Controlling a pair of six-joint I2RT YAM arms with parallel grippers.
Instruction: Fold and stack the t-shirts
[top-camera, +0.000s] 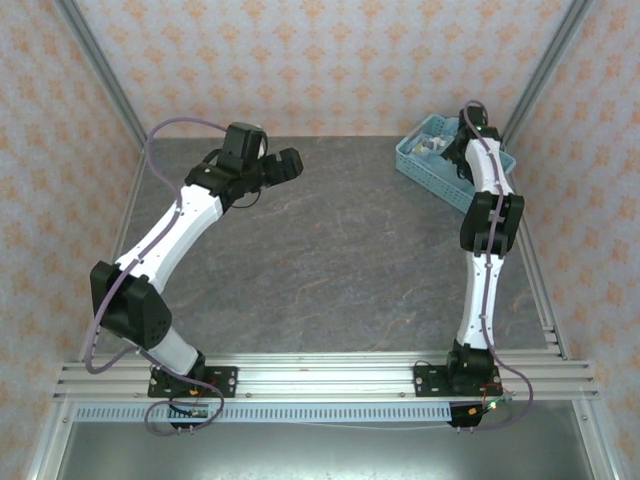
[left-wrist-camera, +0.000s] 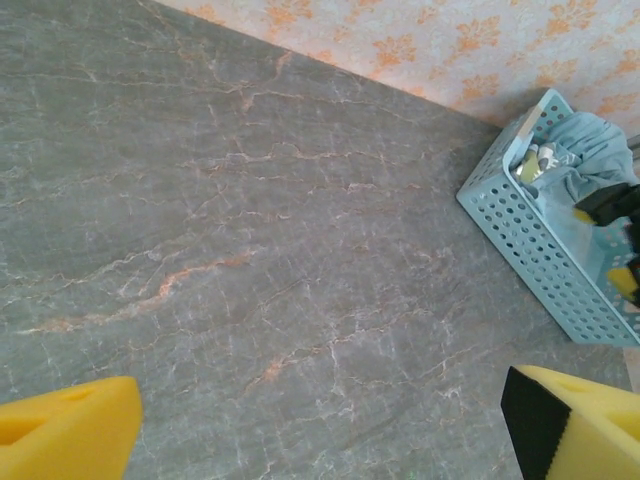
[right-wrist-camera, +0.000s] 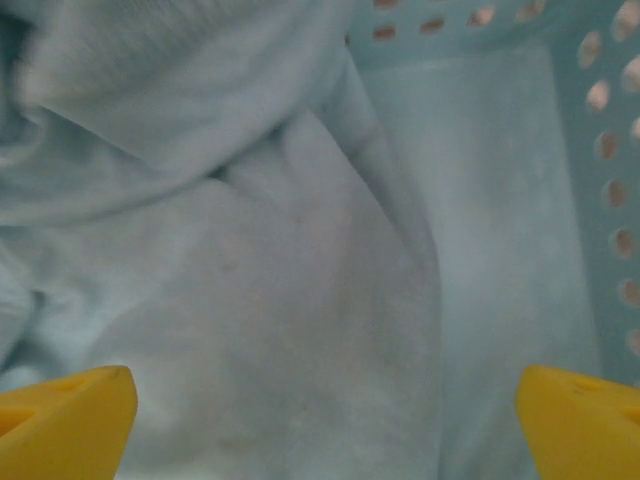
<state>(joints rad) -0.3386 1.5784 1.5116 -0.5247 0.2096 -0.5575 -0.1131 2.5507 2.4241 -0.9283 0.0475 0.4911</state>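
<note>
The light teal-blue t-shirt (right-wrist-camera: 250, 260) lies crumpled inside the basket (right-wrist-camera: 600, 150), with no lettering showing. My right gripper (right-wrist-camera: 320, 430) is open just above the cloth, with a yellow pad on either side and nothing pinched between them. From above, the right gripper (top-camera: 453, 143) dips into the basket (top-camera: 430, 178) at the back right, over the t-shirt (top-camera: 428, 141). My left gripper (top-camera: 280, 160) hangs open over the bare table at the back left. In the left wrist view its yellow fingers (left-wrist-camera: 60, 430) are wide apart, and the t-shirt (left-wrist-camera: 590, 150) sits in the basket (left-wrist-camera: 540, 250).
The grey marbled table (top-camera: 340, 260) spreads between the two arms. A patterned wall (top-camera: 320, 60) and metal frame posts close in the back and sides. The basket stands by the right rear post.
</note>
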